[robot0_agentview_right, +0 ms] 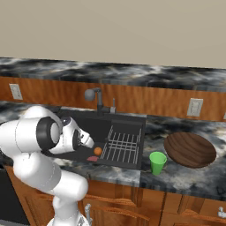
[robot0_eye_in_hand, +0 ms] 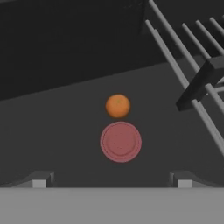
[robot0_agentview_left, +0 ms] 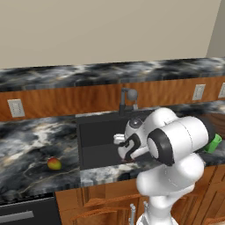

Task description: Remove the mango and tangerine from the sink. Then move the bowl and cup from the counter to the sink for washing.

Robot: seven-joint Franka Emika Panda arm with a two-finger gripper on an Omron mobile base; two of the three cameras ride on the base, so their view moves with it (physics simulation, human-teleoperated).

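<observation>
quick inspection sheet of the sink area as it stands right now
surface: dark marbled counter around a black sink
mango: on the counter, outside the basin, on the side away from the bowl
tangerine: on the sink floor, just beyond a round red drain disc
bowl: wooden, on the counter beside the sink
cup: green, upright on the counter, between bowl and sink edge
clutter: wire rack lying in the sink's bowl-side half
gripper: open, empty, down in the basin and aimed at the red disc
cables: nothing seen
surroundings: faucet behind the sink, wood backsplash with wall outlets, cabinets below
</observation>
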